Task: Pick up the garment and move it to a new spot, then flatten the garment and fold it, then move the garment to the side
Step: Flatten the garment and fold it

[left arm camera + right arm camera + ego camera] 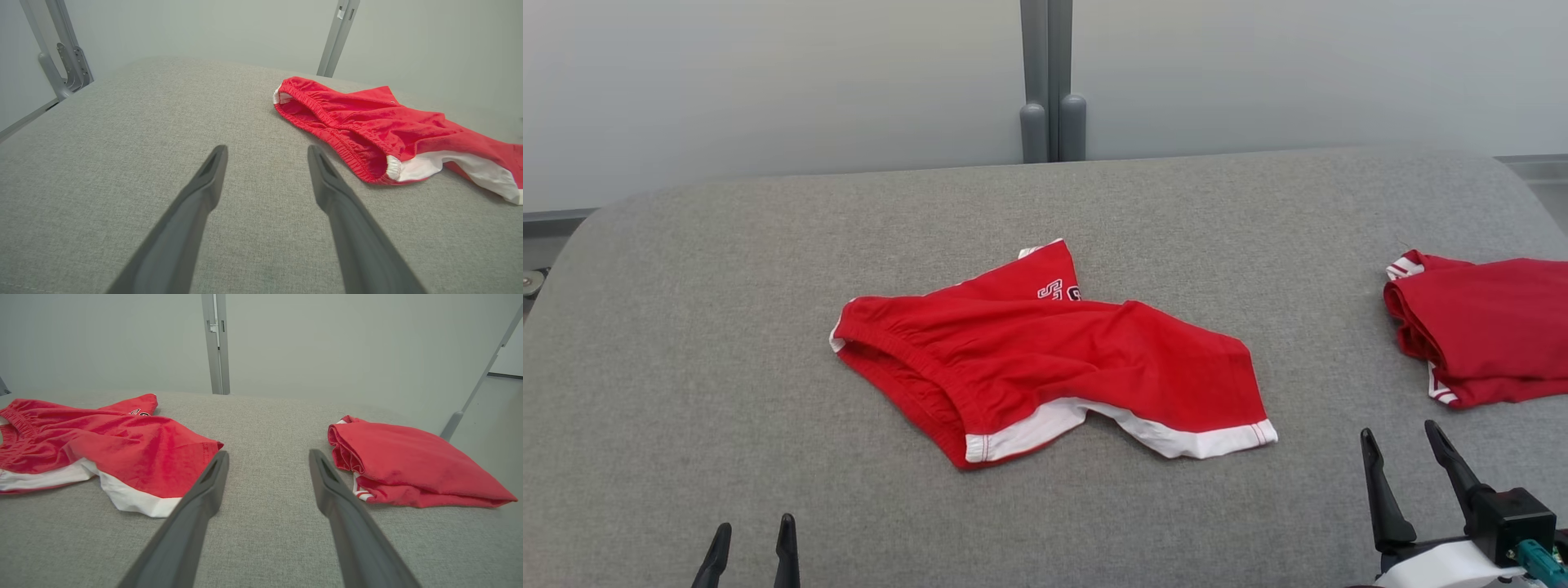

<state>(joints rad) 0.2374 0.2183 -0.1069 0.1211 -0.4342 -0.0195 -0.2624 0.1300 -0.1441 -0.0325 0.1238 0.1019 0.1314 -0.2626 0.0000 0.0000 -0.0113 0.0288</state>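
Both my hands are spread and empty, low over the near side of the grey worktop [686,343], the left hand [754,523] at the lower left and the right hand [1399,429] at the lower right. The red shorts [1045,359] lie rumpled at the middle of the worktop, apart from both hands, with the waistband [907,363] toward my left and the white hem [1176,438] toward me. I judge them light, soft and limp, so they will likely sag and bunch when lifted, not slip or break. The gathered waistband looks the firmest place to pinch, the hem a second hold. Count: one pair of loose shorts, one folded garment [1486,327] well apart at the right edge, and two hands.
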